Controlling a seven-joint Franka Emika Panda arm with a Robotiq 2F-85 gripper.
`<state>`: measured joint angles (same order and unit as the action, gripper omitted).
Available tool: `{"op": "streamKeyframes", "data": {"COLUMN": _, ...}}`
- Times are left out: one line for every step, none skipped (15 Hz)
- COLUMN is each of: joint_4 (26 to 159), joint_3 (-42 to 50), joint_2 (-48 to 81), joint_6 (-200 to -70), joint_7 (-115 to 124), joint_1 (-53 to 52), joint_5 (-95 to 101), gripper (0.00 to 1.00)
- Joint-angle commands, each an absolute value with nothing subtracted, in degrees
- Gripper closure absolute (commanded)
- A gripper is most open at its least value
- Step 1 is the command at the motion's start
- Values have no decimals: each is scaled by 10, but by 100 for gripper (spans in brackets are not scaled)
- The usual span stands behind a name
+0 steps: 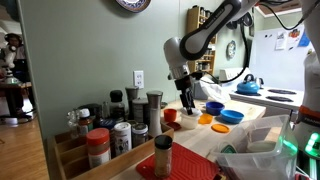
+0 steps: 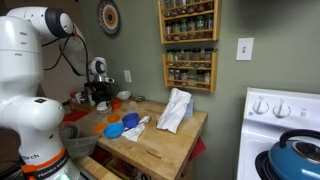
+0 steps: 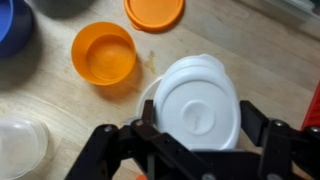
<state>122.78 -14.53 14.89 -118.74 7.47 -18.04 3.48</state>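
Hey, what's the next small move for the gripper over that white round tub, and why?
Probably ease straight up a little. The gripper has its jaws closed on the white round lid, roughly centred, and the orange cup stands apart from it, so lifting looks unobstructed.

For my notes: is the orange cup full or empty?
Empty; in the wrist view the orange cup shows only its bare inside.
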Motion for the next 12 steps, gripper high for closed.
{"op": "streamKeyframes", "data": {"joint_4": 1227, "joint_3": -142, "joint_2": 141, "joint_6": -1179, "joint_7": 74, "joint_1": -180, "joint_5": 45, "gripper": 24}}
{"op": "streamKeyframes", "data": {"joint_4": 1228, "joint_3": -144, "joint_2": 139, "joint_6": -1186, "joint_7": 68, "joint_1": -179, "joint_5": 40, "gripper": 24}}
{"op": "streamKeyframes", "data": {"joint_4": 1227, "joint_3": -143, "joint_2": 138, "joint_6": -1181, "joint_7": 71, "joint_1": -180, "joint_5": 43, "gripper": 24}}
{"op": "streamKeyframes", "data": {"joint_4": 1226, "joint_3": -144, "joint_2": 137, "joint_6": -1181, "joint_7": 69, "joint_1": -180, "joint_5": 43, "gripper": 23}}
{"op": "streamKeyframes", "data": {"joint_4": 1225, "joint_3": -144, "joint_2": 138, "joint_6": -1179, "joint_7": 68, "joint_1": -180, "joint_5": 42, "gripper": 23}}
{"op": "streamKeyframes", "data": {"joint_4": 1225, "joint_3": -144, "joint_2": 138, "joint_6": -1177, "joint_7": 67, "joint_1": -179, "joint_5": 41, "gripper": 23}}
{"op": "streamKeyframes", "data": {"joint_4": 1225, "joint_3": -144, "joint_2": 138, "joint_6": -1176, "joint_7": 67, "joint_1": -179, "joint_5": 39, "gripper": 23}}
{"op": "streamKeyframes", "data": {"joint_4": 1225, "joint_3": -144, "joint_2": 138, "joint_6": -1176, "joint_7": 66, "joint_1": -179, "joint_5": 39, "gripper": 22}}
{"op": "streamKeyframes", "data": {"joint_4": 1224, "joint_3": -144, "joint_2": 139, "joint_6": -1176, "joint_7": 66, "joint_1": -179, "joint_5": 39, "gripper": 22}}
{"op": "streamKeyframes", "data": {"joint_4": 1223, "joint_3": -144, "joint_2": 140, "joint_6": -1176, "joint_7": 66, "joint_1": -179, "joint_5": 39, "gripper": 22}}
{"op": "streamKeyframes", "data": {"joint_4": 1222, "joint_3": -145, "joint_2": 141, "joint_6": -1176, "joint_7": 65, "joint_1": -179, "joint_5": 39, "gripper": 22}}
{"op": "streamKeyframes", "data": {"joint_4": 1221, "joint_3": -145, "joint_2": 143, "joint_6": -1176, "joint_7": 64, "joint_1": -179, "joint_5": 39, "gripper": 22}}
